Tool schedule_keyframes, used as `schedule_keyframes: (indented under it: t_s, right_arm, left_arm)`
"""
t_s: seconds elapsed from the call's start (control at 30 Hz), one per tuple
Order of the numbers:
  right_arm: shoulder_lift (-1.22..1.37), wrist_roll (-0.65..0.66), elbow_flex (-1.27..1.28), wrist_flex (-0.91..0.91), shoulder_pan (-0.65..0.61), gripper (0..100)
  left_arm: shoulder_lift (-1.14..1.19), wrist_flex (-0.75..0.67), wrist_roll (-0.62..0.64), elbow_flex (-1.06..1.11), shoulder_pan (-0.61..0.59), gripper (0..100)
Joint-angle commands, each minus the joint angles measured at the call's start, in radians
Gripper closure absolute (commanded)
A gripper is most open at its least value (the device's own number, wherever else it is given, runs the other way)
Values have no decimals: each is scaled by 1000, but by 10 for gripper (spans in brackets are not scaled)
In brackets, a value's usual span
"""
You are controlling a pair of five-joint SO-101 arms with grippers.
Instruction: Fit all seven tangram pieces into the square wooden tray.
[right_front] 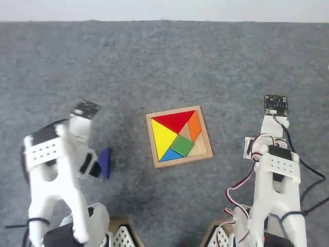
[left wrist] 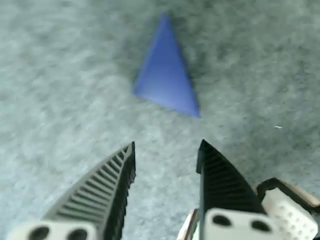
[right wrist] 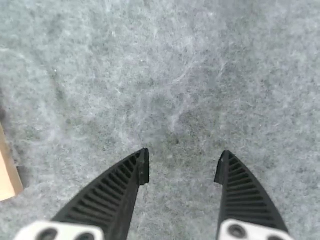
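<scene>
The square wooden tray (right_front: 151, 135) lies mid-table with a red triangle (right_front: 175, 121), yellow triangle (right_front: 163, 138), orange piece (right_front: 194, 126), green square (right_front: 182, 145) and small blue triangle (right_front: 169, 155) inside. Tan areas beside the green square may be wooden pieces or bare floor; I cannot tell. A loose dark blue triangle (right_front: 105, 162) (left wrist: 167, 77) lies on the carpet left of the tray. My left gripper (left wrist: 166, 147) (right_front: 95, 167) hovers open just short of it, touching nothing. My right gripper (right wrist: 184, 154) hangs open over bare carpet right of the tray, whose corner (right wrist: 7, 172) shows nearby.
Grey carpet covers the whole table. The left arm (right_front: 51, 154) stands at the front left and the right arm (right_front: 275, 164) at the front right. Open carpet stretches behind the tray to the far edge.
</scene>
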Motion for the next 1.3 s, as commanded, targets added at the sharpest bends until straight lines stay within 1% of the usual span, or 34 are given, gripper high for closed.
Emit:
schedule_keyframes:
  t_s: [0.0,0.1,0.33,0.67,0.77,0.9,1.13,1.27]
  right_arm:
    - [-28,-2,-32,-16,-4,763]
    - [-30,0,-32,-16,-4,763]
    - [-30,18,-32,-16,-4,763]
    - [-30,18,-32,-16,-4,763]
    - [-30,18,-32,-16,-4,763]
    - [-30,18,-32,-13,-4,763]
    - [-30,18,-32,-16,-4,763]
    - [-30,18,-32,-16,-4,763]
  left_arm:
    - [-38,-52,61,47,94,794]
    - [-35,-97,91,73,135,793]
    - [-28,-244,129,130,140,792]
    - [-23,-258,130,150,140,792]
    - [55,-259,130,133,140,792]
    - [198,-265,146,58,133,793]
    - [327,-361,152,39,133,796]
    - [405,-342,153,-42,137,797]
